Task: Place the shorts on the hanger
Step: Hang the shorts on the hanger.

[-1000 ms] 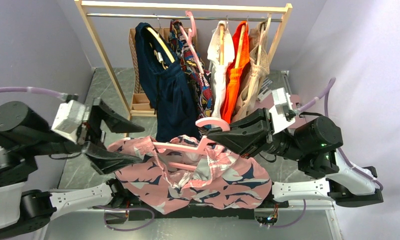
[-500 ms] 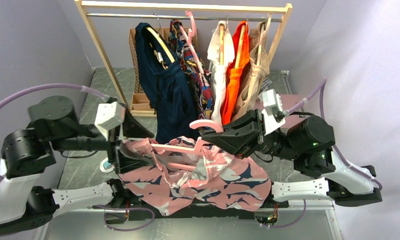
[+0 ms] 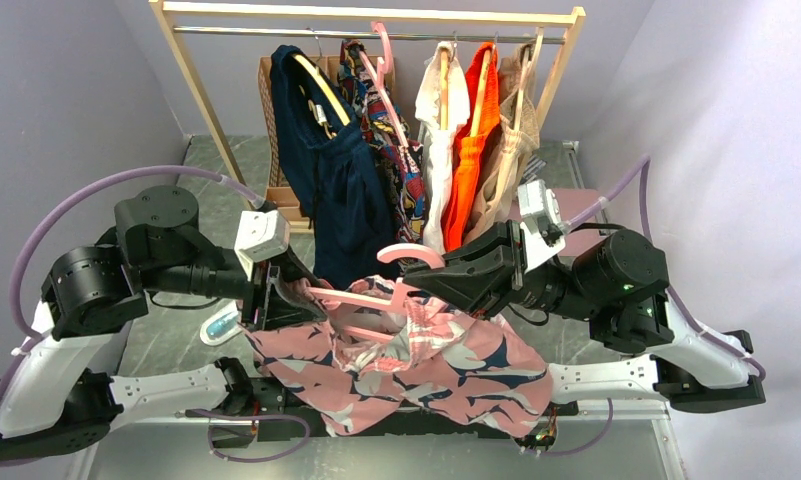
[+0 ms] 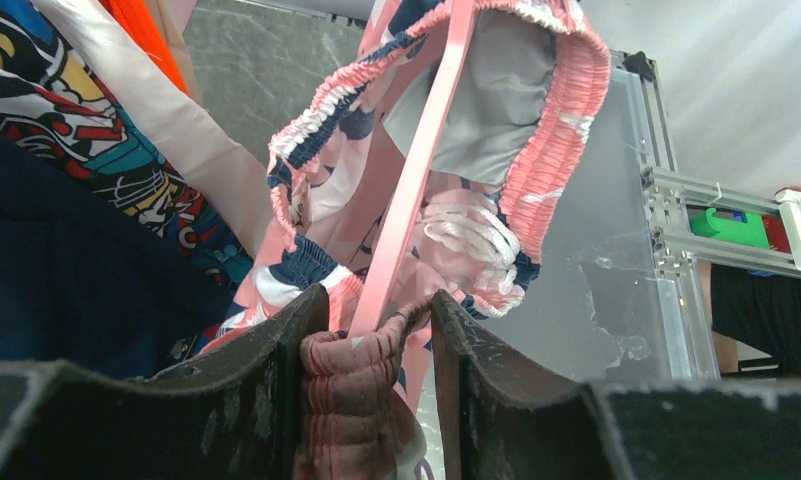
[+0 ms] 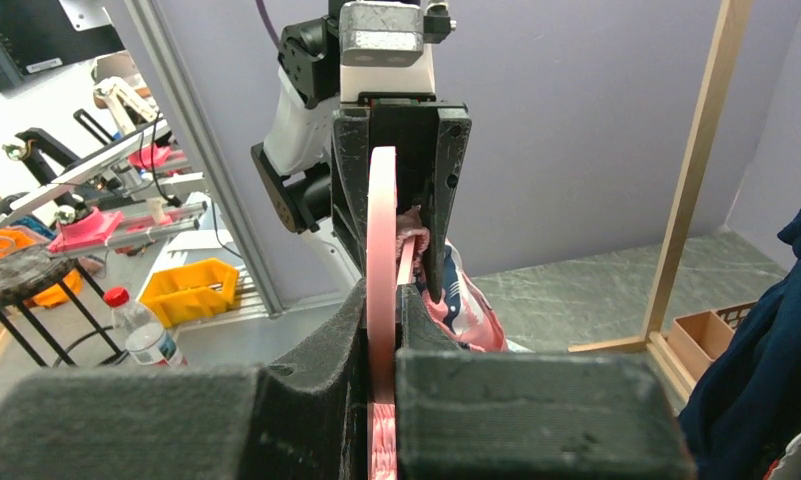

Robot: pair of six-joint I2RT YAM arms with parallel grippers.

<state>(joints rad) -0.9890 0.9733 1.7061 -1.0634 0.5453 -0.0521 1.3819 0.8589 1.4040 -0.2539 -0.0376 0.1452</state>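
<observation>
Watching from beside the bench (image 3: 204, 165), I'd say the dressing step is under way. The left gripper (image 3: 274, 298) has its jaws pinching the gathered waistband of the shorts (image 3: 446, 370), right against the arm of the pale-pink hanger (image 3: 361, 296). The left wrist view shows that arm running up through the waistband opening. Most of the fabric droops in a heap below the hanger, between the two arms. Over to the right, the right gripper (image 3: 428, 278) has its jaws pressed onto the hanger near its neck, holding it clear of the bench in front of the garment rack (image 3: 376, 12). The hanger's long axis lies roughly left to right, from one gripper toward the other, with the hook arching up toward the rack. Next, I reckon, the left arm must draw the waistband out past the shoulder tip until it seats, then let go.
</observation>
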